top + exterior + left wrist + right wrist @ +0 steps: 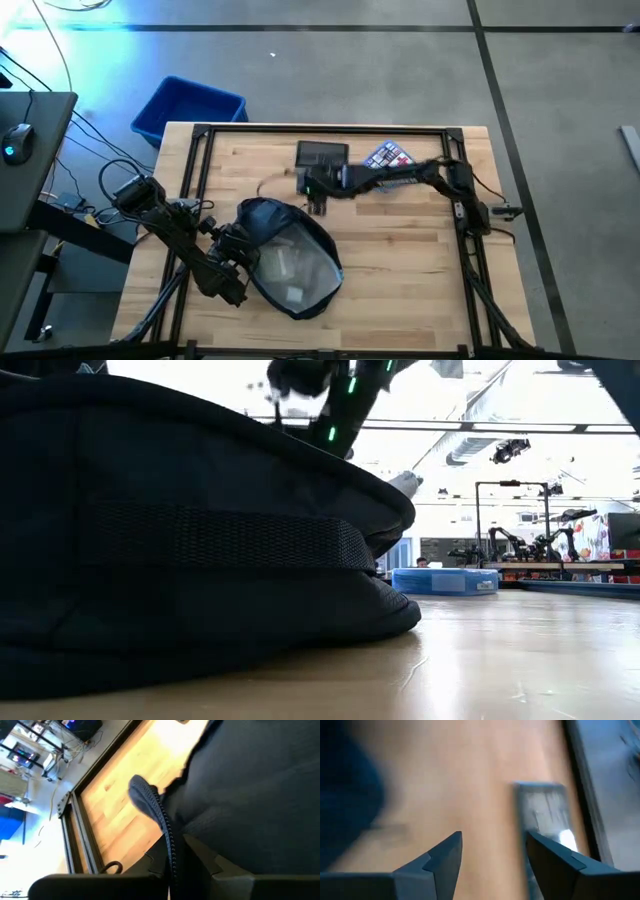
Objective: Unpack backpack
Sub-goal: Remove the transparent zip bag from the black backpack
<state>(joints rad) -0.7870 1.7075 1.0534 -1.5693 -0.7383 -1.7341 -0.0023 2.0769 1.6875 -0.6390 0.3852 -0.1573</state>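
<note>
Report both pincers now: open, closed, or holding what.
Left pincer: closed on the zipper edge of the backpack.
Right pincer: open, holding nothing, above the table near a dark flat item.

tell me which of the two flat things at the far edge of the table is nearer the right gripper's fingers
The dark rectangular item: the right gripper sits right beside it, fingers open and empty. The colourful patterned item lies farther along, by that arm's forearm.

There was one backpack (pixel 290 258) on the table (pixel 400 270). One dark flat thing (pixel 322 155) and one colorful packet (pixel 388 156) lay there too. One blue bin (pixel 188 108) sat on the floor. Two robot arms were there.
</note>
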